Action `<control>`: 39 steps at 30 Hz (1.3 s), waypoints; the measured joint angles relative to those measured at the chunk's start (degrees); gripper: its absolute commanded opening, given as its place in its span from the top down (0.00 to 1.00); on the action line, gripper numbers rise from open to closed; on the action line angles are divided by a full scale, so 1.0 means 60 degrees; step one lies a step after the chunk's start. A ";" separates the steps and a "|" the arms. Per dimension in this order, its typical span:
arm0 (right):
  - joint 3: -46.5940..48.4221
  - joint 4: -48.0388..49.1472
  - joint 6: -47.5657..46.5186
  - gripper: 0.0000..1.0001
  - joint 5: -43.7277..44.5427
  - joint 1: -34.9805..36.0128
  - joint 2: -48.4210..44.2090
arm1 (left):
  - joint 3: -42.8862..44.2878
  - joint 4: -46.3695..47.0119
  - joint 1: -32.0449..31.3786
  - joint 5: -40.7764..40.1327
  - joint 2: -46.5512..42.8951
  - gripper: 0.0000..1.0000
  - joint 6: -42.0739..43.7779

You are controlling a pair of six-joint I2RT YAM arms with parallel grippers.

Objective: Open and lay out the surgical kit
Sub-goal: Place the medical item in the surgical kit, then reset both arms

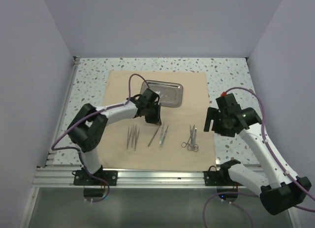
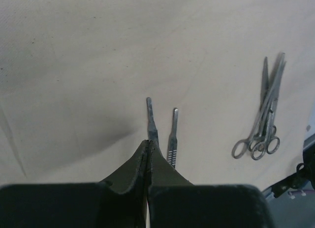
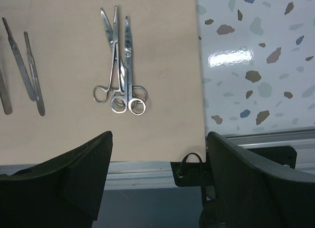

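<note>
The beige cloth wrap [image 1: 118, 90] lies spread flat. The steel tray [image 1: 163, 82] sits at its far middle. Tweezers [image 1: 132, 137], thin silver handles [image 1: 163, 136] and ring-handled scissors and forceps [image 1: 191, 139] lie in a row near the front. My left gripper [image 1: 155, 120] hovers just in front of the tray with its jaws shut [image 2: 147, 142]. The near end of one silver handle [image 2: 150, 117] is hidden behind its tips, and a second handle [image 2: 172, 134] lies beside it. My right gripper [image 1: 212, 123] is open and empty [image 3: 158, 134] over the cloth's front right corner, near the scissors [image 3: 127, 55].
The speckled tabletop [image 1: 226, 73] surrounds the cloth. An aluminium rail [image 1: 157, 176] runs along the near edge and shows in the right wrist view [image 3: 147, 169]. White walls close in the left, back and right sides.
</note>
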 measured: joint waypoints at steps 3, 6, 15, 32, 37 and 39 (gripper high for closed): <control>0.0044 -0.0026 -0.0007 0.18 0.0073 0.0000 0.0120 | 0.0142 -0.0036 0.0004 -0.0142 0.0605 1.00 -0.0011; 0.0142 -0.0011 -0.0022 0.19 0.0109 0.0000 0.0317 | 0.0138 -0.0084 0.0000 -0.0153 0.0667 1.00 -0.0135; 0.0142 0.0033 -0.0015 0.18 0.0098 0.0000 0.0495 | 0.0831 -0.0379 0.0000 -0.0302 0.0663 0.25 -0.0430; 0.2543 0.0816 -0.0280 0.02 -0.0758 0.0000 -0.0044 | 0.2860 -0.3082 0.0000 -0.3497 -0.2590 0.18 0.0889; 0.2896 0.1450 -0.0120 0.02 -0.0754 0.0004 -0.0568 | 0.2492 -0.3519 0.0004 -0.5151 -0.4721 0.17 0.1260; 0.2641 0.1701 -0.0080 0.02 -0.0758 0.0004 -0.0856 | 0.2299 -0.3716 0.0000 -0.5690 -0.5370 0.17 0.1253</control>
